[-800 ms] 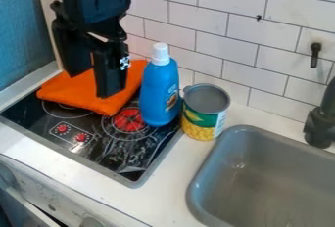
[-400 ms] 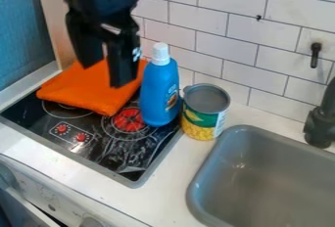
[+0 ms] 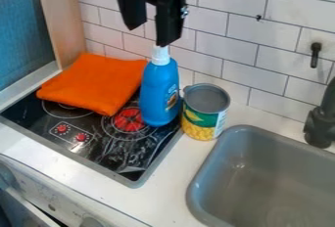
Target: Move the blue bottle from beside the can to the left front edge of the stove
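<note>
Camera view: we see the hand point(image 3: 150, 36) hanging with its fingers spread, pinching nothing. Below it, the blue bottle point(image 3: 159, 94) stands upright on the stove point(image 3: 124, 153), its long axis rising toward the hand and its white cap point(image 3: 161, 56) just under one fingertip; whether they touch, we can't tell. Close beside the bottle we have the can point(image 3: 202, 122), across from it the orange cloth point(image 3: 98, 81), and farther off the sink point(image 3: 213, 174).

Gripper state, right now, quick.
Gripper: open, fingers apart, nothing held; one fingertip shows right by the white cap of the blue bottle, contact cannot be told.
</note>
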You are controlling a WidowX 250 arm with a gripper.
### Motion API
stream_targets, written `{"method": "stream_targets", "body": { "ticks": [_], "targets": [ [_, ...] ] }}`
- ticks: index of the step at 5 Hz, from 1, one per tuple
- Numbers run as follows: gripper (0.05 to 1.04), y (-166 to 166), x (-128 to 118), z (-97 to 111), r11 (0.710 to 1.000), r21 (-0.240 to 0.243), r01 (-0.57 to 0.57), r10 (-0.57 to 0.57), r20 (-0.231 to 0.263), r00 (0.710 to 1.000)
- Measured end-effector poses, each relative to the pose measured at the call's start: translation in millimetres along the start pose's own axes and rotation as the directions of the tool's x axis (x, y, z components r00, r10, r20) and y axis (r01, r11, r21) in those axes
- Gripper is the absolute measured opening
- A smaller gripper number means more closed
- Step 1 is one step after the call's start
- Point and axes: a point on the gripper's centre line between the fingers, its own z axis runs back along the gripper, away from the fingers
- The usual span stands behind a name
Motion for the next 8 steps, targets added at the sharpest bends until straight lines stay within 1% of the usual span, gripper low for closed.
{"method": "stream_targets", "body": {
  "ticks": [1,2,3,4,5,7,8],
  "targets": [
    [1.004,9,21,-14,1.0,0.015,-0.019,0.02,-0.044,0.999],
    [1.005,13,30,-27,0.999,0.023,-0.035,0.037,-0.07,0.997],
    [1.005,16,37,-42,0.999,0.018,-0.038,0.04,-0.1,0.994],
    [1.004,19,43,-50,0.999,0.019,-0.042,0.043,-0.116,0.992],
    [1.005,33,40,-58,0.997,0.021,-0.08,0.082,-0.143,0.986],
    [1.005,41,37,-60,0.994,0.021,-0.107,0.109,-0.151,0.982],
    [1.005,40,38,-61,0.994,0.007,-0.107,0.107,-0.143,0.984]
  ]
}}
